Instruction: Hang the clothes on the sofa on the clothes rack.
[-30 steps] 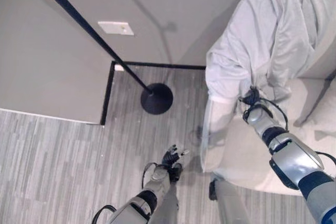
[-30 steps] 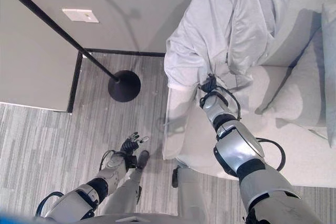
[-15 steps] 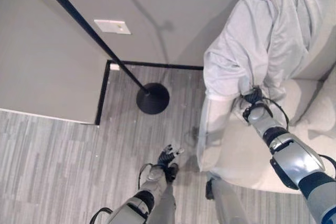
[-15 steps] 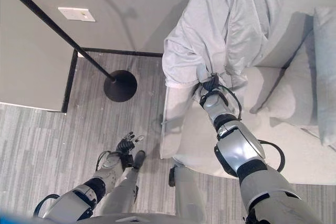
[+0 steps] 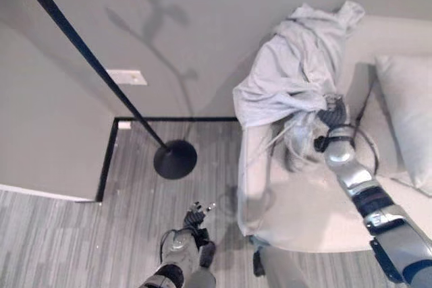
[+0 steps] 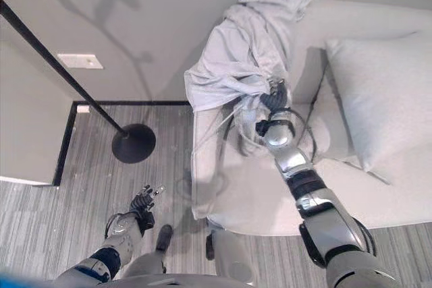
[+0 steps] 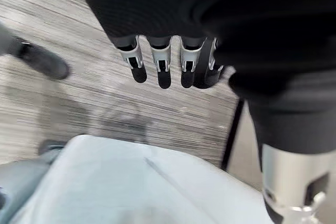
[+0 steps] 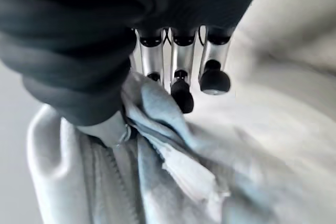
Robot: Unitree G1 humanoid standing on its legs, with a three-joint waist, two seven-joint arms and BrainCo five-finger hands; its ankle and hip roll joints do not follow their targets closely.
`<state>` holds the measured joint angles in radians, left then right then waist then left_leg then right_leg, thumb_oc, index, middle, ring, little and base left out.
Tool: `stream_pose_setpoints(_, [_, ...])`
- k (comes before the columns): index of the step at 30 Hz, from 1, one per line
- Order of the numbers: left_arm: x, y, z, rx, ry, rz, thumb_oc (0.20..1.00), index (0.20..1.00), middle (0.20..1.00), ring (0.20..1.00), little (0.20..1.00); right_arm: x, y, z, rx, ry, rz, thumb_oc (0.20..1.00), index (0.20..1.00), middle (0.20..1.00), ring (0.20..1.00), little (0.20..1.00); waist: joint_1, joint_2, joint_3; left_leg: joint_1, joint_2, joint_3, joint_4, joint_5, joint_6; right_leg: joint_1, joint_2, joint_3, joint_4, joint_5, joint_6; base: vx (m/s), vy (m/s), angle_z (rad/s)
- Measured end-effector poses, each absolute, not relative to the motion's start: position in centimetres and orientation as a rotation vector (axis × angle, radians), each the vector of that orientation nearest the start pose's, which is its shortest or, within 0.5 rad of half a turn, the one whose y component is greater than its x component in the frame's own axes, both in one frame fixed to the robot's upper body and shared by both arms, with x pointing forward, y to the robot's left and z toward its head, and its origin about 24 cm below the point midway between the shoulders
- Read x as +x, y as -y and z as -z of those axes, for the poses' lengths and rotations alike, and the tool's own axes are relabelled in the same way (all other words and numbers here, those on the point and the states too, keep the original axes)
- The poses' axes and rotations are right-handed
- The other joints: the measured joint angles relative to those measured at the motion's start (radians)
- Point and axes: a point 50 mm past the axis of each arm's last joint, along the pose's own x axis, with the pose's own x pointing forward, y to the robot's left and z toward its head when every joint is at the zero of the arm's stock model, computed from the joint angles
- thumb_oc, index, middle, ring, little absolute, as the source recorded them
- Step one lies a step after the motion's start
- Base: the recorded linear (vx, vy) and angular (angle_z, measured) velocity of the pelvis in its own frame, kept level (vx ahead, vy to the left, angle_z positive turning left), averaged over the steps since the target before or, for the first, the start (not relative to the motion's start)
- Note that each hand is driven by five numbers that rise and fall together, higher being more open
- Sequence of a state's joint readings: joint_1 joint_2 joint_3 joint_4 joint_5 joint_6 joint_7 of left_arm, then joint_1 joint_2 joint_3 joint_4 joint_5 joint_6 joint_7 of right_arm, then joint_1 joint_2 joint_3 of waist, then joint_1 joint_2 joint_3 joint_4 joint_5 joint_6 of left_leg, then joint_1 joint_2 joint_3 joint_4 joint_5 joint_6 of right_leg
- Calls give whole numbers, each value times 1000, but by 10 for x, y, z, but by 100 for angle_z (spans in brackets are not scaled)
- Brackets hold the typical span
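The pale grey zip-front cloth jacket [image 5: 297, 72] lies in a loose heap over the arm and back corner of the cream upholstered sofa [image 5: 304, 214], one fold hanging down over the sofa's side toward the striped grey floor [image 5: 67, 234], so the task's garment is not yet on the rack. The right hand [image 6: 273, 102] reaches in from the seat side and sits at the lower edge of the heap; in its wrist view a bunch of the soft, creased fabric beside the zip is gathered against the palm with the silver, dark-tipped fingers [image 8: 181, 90] bent over it, which I read as a grip on the cloth rather than a mere touch. Taking it low, near the zip and hem, looks meant to lift a loose edge free of the cushion, though a grip there may leave most of the limp weight trailing. The clothes rack is a thin black metal pole [image 5: 88, 59] rising at a slant from a round black disc base [image 5: 175, 159] on the floor near the wall corner, well apart from the sofa, so the jacket must be carried across. The left hand [image 5: 194, 217] hangs low over the floor, fingers relaxed and holding nothing. A plump pale cushion [image 6: 378, 99] rests against the sofa back, beside the working arm.
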<state>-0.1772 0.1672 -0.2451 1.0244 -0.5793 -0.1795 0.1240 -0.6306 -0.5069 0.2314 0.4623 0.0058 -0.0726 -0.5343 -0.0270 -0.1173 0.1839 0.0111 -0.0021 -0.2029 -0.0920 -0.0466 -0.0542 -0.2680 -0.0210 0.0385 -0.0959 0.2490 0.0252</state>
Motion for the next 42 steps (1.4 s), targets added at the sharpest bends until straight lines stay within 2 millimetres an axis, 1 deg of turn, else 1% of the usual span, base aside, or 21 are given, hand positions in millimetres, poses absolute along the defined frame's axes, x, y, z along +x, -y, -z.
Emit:
stream_pose_setpoints(2, [200,-190,119,-177,-737,-257,1000,1000,1000,1000,1000,352,228,-169,-521,395,450,200,200,200,200,200,-1,4,-29,28,-6,4,0,-1,3,21,-5,4,0,1,5,-25,69,-11])
stream_pose_setpoints(4, [187,-194,125,-170,-772,-274,1000,1000,1000,1000,1000,349,237,-174,-542,416,498,200,200,200,200,200,-1,8,-77,39,-8,13,-5,-7,12,33,-5,10,1,-4,9,-21,45,-8])
stream_pose_setpoints(9, [168,-191,136,-144,-851,-265,1000,1000,1000,1000,1000,352,234,-187,-590,449,500,200,200,200,200,200,1,13,-144,77,-21,29,0,-5,21,50,-11,26,15,-10,17,-16,52,-14])
stream_pose_setpoints(14, [163,-187,139,-129,-868,-232,1000,1000,1000,1000,1000,365,222,-277,-680,671,509,200,200,200,200,200,3,6,-147,100,-42,62,28,-5,26,57,-18,61,56,-28,42,-13,46,-18])
stream_pose_setpoints(17, [166,-185,137,-117,-860,-215,1000,1000,1000,1000,1000,363,221,-310,-686,754,536,200,200,200,200,200,2,14,-168,100,-21,59,22,-2,42,56,-8,41,76,-90,126,-18,43,-1])
stream_pose_setpoints(18, [169,-182,136,-118,-848,-205,1000,1000,1000,1000,1000,366,221,-321,-706,763,544,200,200,200,200,200,7,24,-170,102,-2,60,9,2,48,32,7,31,135,-101,124,-14,40,3])
stream_pose_setpoints(19, [170,-183,134,-110,-837,-197,1000,1000,1000,1000,1000,366,222,-327,-701,769,555,200,200,200,200,200,3,17,-188,98,15,59,6,-1,43,13,21,24,226,-118,103,-18,51,26])
stream_pose_setpoints(20, [173,-190,132,-66,-827,-185,1000,1000,1000,1000,1000,369,223,-338,-684,766,573,200,200,200,200,200,-2,-22,-220,86,-9,58,45,-23,39,20,10,29,238,-171,74,-21,36,24])
stream_pose_setpoints(21, [175,-188,131,-64,-821,-179,1000,1000,1000,1000,1000,368,219,-345,-674,790,566,200,200,200,200,200,5,-21,-219,69,-16,65,91,-25,38,31,13,30,217,-172,76,-16,26,13])
stream_pose_setpoints(22, [177,-186,130,-63,-816,-174,1000,1000,1000,1000,1000,367,214,-350,-679,811,553,200,200,200,200,200,3,-10,-220,66,-18,75,114,-34,47,44,22,27,193,-172,76,0,0,0])
stream_pose_setpoints(25, [188,-187,121,-32,-761,-166,1000,1000,1000,1000,1000,368,197,-354,-718,839,491,200,200,200,200,200,1,-14,-220,82,-12,84,65,-26,52,49,21,28,178,-160,76,-8,30,-14])
stream_pose_setpoints(28, [201,-190,112,-8,-709,-168,1000,1000,1000,1000,1000,370,186,-362,-717,857,453,200,200,200,200,200,0,-4,-218,86,-3,80,22,-17,66,40,25,24,173,-175,105,-9,18,-11])
stream_pose_setpoints(29, [202,-193,111,7,-699,-171,1000,1000,1000,1000,1000,370,182,-363,-699,862,442,200,200,200,200,200,-3,-14,-220,103,-10,79,6,-17,64,48,19,24,167,-180,105,-21,29,4])
stream_pose_setpoints(31, [209,-193,105,27,-667,-165,1000,1000,1000,1000,1000,369,173,-366,-684,884,419,200,200,200,200,200,5,-17,-222,69,-48,88,140,-27,53,52,15,26,140,-180,107,-8,24,-11])
stream_pose_setpoints(32, [214,-195,102,38,-649,-167,1000,1000,1000,1000,1000,369,173,-366,-683,883,421,200,200,200,200,200,-5,-7,-217,63,-35,76,131,-58,82,56,23,13,138,-180,120,0,0,0])
stream_pose_setpoints(33, [217,-192,97,44,-621,-155,1000,1000,1000,1000,1000,369,175,-368,-679,881,432,200,200,200,200,200,-3,-3,-213,82,-20,80,82,-49,95,28,22,23,235,-168,96,3,21,33])
stream_pose_setpoints(34, [219,-189,95,70,-603,-132,1000,1000,1000,1000,1000,367,174,-374,-671,898,436,200,200,200,200,200,1,-12,-223,84,-22,77,66,-52,90,33,8,23,239,-182,99,-29,2,30])
stream_pose_setpoints(36, [227,-191,88,151,-566,-120,1000,1000,1000,1000,1000,363,165,-385,-646,945,426,200,200,200,200,200,-1,-31,-227,59,-49,80,129,-57,82,31,-1,21,209,-185,101,-11,-7,18])
stream_pose_setpoints(38, [235,-188,78,210,-506,-106,1000,1000,1000,1000,1000,360,162,-390,-638,967,424,200,200,200,200,200,2,0,-228,70,-44,73,119,-56,83,35,24,15,182,-179,100,4,-3,3])
stream_pose_setpoints(39, [242,-190,70,257,-460,-113,1000,1000,1000,1000,1000,360,160,-389,-635,970,422,200,200,200,200,200,-2,-11,-222,87,-40,72,88,-40,72,36,22,22,186,-158,88,6,-23,-5])
stream_pose_setpoints(42, [260,-191,53,390,-353,-154,1000,1000,1000,1000,1000,357,149,-391,-602,1007,407,200,200,200,200,200,-3,-12,-215,113,-41,80,57,-35,72,47,23,24,175,-154,82,3,-19,-16])
